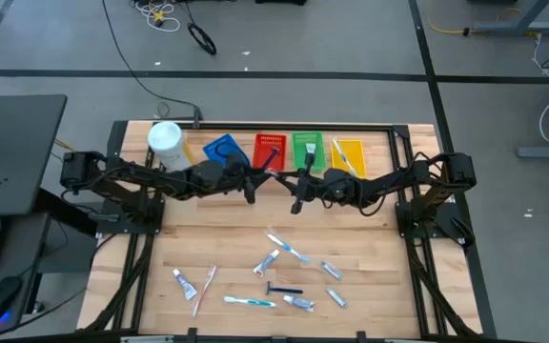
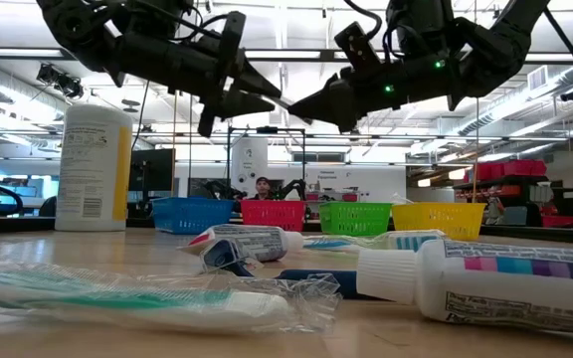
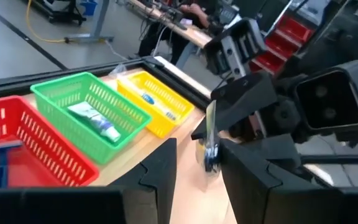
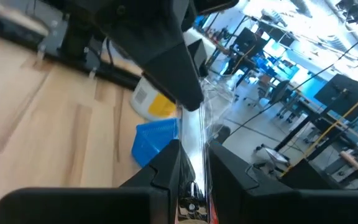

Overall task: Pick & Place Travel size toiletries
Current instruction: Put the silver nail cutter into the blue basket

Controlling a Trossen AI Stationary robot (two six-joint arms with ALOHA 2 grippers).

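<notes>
Both arms meet in mid-air over the table's far half. My right gripper point(image 1: 289, 179) point(image 4: 194, 169) is shut on a slim toiletry in a clear crinkled wrapper point(image 4: 194, 124), which sticks out toward my left gripper point(image 1: 263, 177). My left gripper point(image 3: 197, 169) is open, with its fingers on either side of the wrapper's free end point(image 3: 211, 140); I see no touch. Several more toiletries point(image 1: 287, 250) lie flat on the table's near half: small tubes point(image 1: 184, 282), wrapped toothbrushes point(image 1: 251, 301) and a dark blue razor point(image 1: 284, 288). My right gripper pinches the wrapped toiletry point(image 4: 195, 152) between its two fingers. The fingers are about level and the toiletry runs along them, reaching out past their tips. It is lifted clear of the table point(image 2: 286, 100).
Along the far edge stand a blue basket point(image 1: 222, 151), a red basket point(image 1: 269, 151) with a razor, a green basket point(image 1: 307, 148) with a tube and a yellow basket point(image 1: 349, 152) with a toothbrush. A tall white canister point(image 1: 167, 143) stands at the far left.
</notes>
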